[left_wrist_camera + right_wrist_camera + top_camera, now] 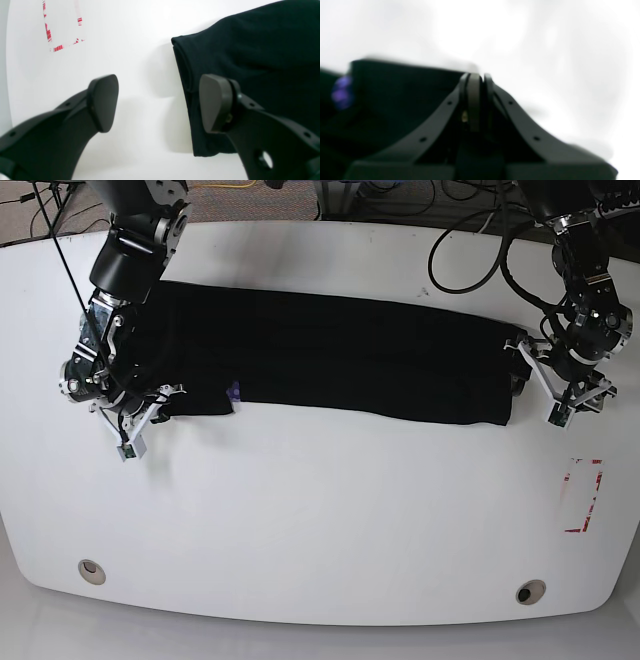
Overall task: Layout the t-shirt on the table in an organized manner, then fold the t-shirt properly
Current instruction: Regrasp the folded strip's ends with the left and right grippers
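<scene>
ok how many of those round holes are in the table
2. One grommet hole sits near the table's front edge on the base view's left, the other grommet hole near the front edge on the right. The t-shirt or the arms could be covering more.

Both arms were matte black with silvery joint housings, and black cables looped loosely from the left arm (590, 300). The left gripper (160, 102) had broad, rounded-triangular pads (103, 102) on curved black fingers dotted with small screw holes (the right gripper (477, 80) showed the same holes, blurred).
</scene>
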### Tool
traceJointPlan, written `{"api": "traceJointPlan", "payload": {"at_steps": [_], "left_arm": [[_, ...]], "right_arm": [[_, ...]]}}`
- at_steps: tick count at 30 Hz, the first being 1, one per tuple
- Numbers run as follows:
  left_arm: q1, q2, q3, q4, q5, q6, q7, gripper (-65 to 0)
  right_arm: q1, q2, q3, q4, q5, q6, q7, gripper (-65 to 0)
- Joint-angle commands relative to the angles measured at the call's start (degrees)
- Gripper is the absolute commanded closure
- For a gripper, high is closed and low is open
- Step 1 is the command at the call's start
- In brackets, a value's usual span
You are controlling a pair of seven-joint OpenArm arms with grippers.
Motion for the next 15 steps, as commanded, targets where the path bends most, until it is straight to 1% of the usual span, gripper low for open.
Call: {"api": "traceJointPlan", "payload": {"at_steps": [1, 5, 9, 11, 15], "left_arm": [[-0.9, -0.6, -0.2, 0.9, -0.5, 0.2, -1.0, -46.5], [-0.9, -0.6, -0.1, 0.9, -0.5, 0.2, -1.0, -46.5], [-0.9, -0.6, -0.1, 0.9, -0.5, 0.2, -1.0, -46.5], [-0.9, -0.6, -0.1, 0.9, -0.5, 0.2, -1.0, -46.5], [-0.9, -0.6, 0.1, 0.8, -0.4, 0.2, -1.0, -46.5]], "right_arm": [[0.6, 0.8, 0.1, 5.4, 3.8, 0.0, -2.4, -0.8], [-1.6, 0.8, 0.1, 11.9, 10.4, 0.0, -9.6, 0.0], [-3.9, 0.9, 0.1, 16.3, 17.9, 0.0, -15.5, 0.0], [-6.1, 1.0, 0.1, 18.2, 24.1, 0.0, -18.7, 0.0], [-9.2, 2.3, -0.4, 19.3, 33.2, 0.0, -22.1, 0.0]]}}
